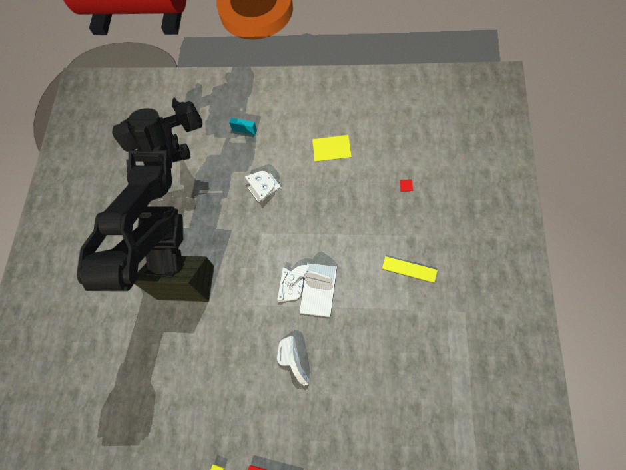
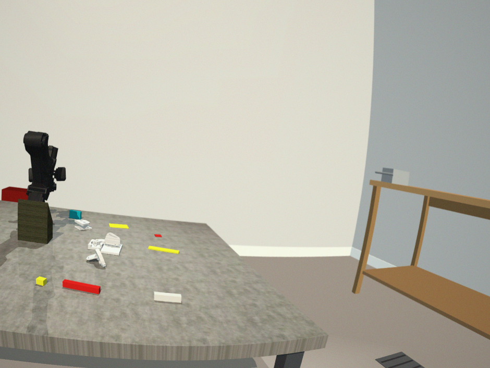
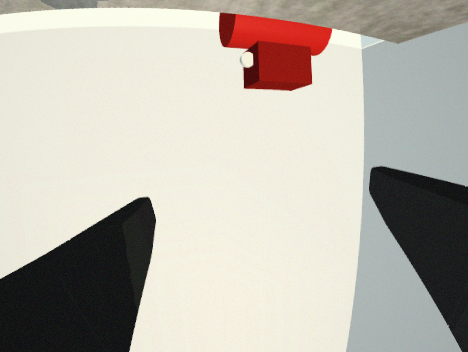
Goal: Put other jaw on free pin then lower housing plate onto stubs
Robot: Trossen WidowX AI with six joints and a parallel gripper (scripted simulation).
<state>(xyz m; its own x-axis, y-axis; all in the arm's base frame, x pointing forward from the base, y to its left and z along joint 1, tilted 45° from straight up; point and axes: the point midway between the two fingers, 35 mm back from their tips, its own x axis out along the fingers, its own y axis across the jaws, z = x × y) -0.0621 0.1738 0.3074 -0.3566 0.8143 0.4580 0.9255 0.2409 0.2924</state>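
Note:
The white ribbed base (image 1: 316,302) (image 2: 112,249) lies at the middle of the table. One white jaw (image 1: 303,269) (image 2: 112,240) is on it, its geared end at the base's left part and its broad end standing up over the ribbed block. The other white jaw (image 1: 287,352) (image 2: 100,258) lies loose on the table, apart from the base, on its near side. The white housing plate (image 1: 255,185) (image 2: 82,222), with two round holes, lies apart towards the back left. My gripper (image 3: 263,193) is open and empty, raised at the back left, away from all the parts and facing the wall.
The arm's dark base block (image 1: 174,285) (image 2: 33,221) stands at the left. A teal block (image 1: 242,126) (image 2: 75,214) stands behind the housing plate. Yellow plates (image 1: 331,148) (image 1: 409,269) and a red square (image 1: 406,185) lie to the right. A red bar (image 2: 81,286) and a white bar (image 2: 167,297) lie nearer the front.

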